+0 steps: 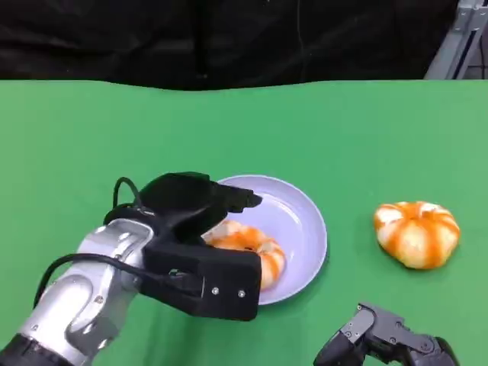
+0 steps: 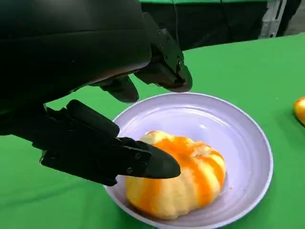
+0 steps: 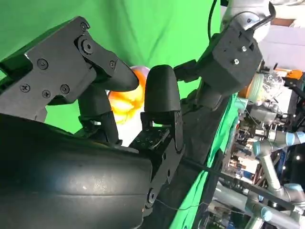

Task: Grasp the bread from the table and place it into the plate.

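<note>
You have one bread [image 1: 248, 248] already lying in the plate [image 1: 305, 221], on the side of the dish nearest the robot, and a second bread [image 1: 416, 233] out on the green table [image 1: 76, 130], well apart from the plate toward the table's right edge. The left hand [image 1: 200, 244] hovers over the plated bread with its fingers [image 2: 143, 162] spread around it; from the left wrist view you cannot tell whether they touch the crust, but they do not look clamped on it. The right hand [image 1: 385, 339] hovers at the table's near edge, and you cannot tell how far it is opened. Treat the bread as light, soft and easily dented: judging by its rounded, ridged shape, cup it from above across the widest part and squeeze gently. The plate holds that one bread.
</note>
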